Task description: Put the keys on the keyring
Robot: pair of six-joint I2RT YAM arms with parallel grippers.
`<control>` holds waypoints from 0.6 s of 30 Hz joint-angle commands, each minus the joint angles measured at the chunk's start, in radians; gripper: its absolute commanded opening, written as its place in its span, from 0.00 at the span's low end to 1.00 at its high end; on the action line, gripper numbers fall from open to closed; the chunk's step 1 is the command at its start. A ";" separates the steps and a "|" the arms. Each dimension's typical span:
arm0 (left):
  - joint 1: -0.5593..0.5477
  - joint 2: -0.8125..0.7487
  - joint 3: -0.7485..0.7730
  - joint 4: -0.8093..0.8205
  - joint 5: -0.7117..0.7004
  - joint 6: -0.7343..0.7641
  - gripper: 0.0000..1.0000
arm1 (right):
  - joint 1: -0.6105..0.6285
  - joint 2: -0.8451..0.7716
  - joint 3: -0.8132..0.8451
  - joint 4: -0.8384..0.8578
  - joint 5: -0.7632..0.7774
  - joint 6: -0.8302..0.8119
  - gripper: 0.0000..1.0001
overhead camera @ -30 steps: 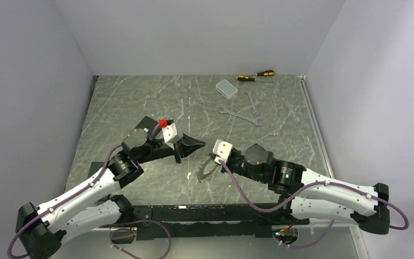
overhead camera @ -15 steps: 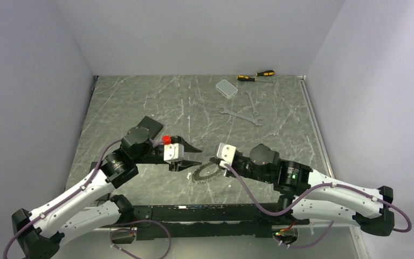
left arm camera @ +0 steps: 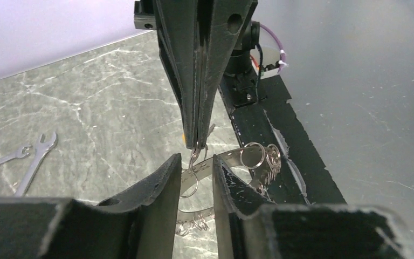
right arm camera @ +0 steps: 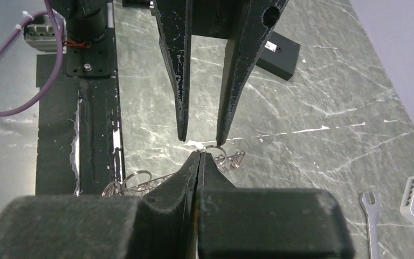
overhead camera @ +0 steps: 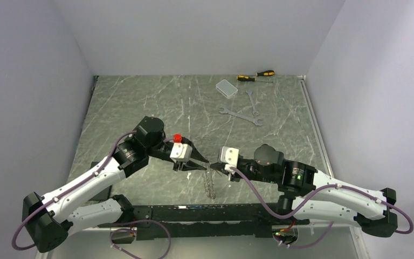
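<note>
The keyring, a thin metal band strung with small silver wire rings, hangs edge-on just above the table's near edge. My right gripper is shut on a small ring at its top. A yellow-orange sliver of the key shows between its fingertips. In the right wrist view the gripper is shut, with the keyring trailing to the left. My left gripper faces it, open. In the left wrist view the left gripper stands astride the keyring's band without closing on it.
Two silver wrenches lie at the back right, with a clear plastic box and yellow-and-black screwdrivers behind them. The black base rail runs just below the hanging keyring.
The keyring still hangs, now edge-on, from my right gripper. My left gripper has moved toward the table's near edge and its fingers have come astride the ring.
</note>
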 commanded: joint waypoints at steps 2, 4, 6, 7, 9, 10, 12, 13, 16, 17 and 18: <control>0.003 0.006 0.009 0.023 0.096 -0.028 0.32 | -0.001 -0.012 0.049 0.065 -0.009 0.007 0.00; 0.003 0.014 -0.001 0.027 0.091 -0.036 0.31 | -0.001 -0.011 0.051 0.070 -0.008 0.002 0.00; 0.003 0.021 -0.010 0.039 0.089 -0.044 0.31 | -0.001 -0.008 0.051 0.074 -0.008 0.000 0.00; 0.003 0.024 -0.016 0.047 0.083 -0.048 0.31 | -0.001 -0.007 0.052 0.075 -0.009 0.000 0.00; 0.003 0.030 -0.028 0.065 0.072 -0.054 0.32 | -0.001 -0.006 0.054 0.076 -0.011 0.001 0.00; 0.003 0.034 -0.038 0.084 0.065 -0.057 0.34 | -0.001 -0.005 0.054 0.077 -0.013 0.004 0.00; 0.003 0.039 -0.053 0.118 0.048 -0.066 0.38 | -0.001 -0.006 0.054 0.077 -0.017 0.006 0.00; 0.003 0.041 -0.061 0.136 0.038 -0.070 0.39 | -0.001 -0.007 0.055 0.077 -0.019 0.008 0.00; 0.003 0.048 -0.077 0.183 0.002 -0.070 0.39 | -0.001 -0.011 0.057 0.075 -0.026 0.011 0.00; 0.004 0.048 -0.082 0.194 -0.004 -0.071 0.39 | 0.000 -0.013 0.057 0.076 -0.025 0.012 0.00; 0.003 0.048 -0.087 0.207 -0.010 -0.073 0.38 | -0.001 -0.014 0.057 0.075 -0.025 0.013 0.00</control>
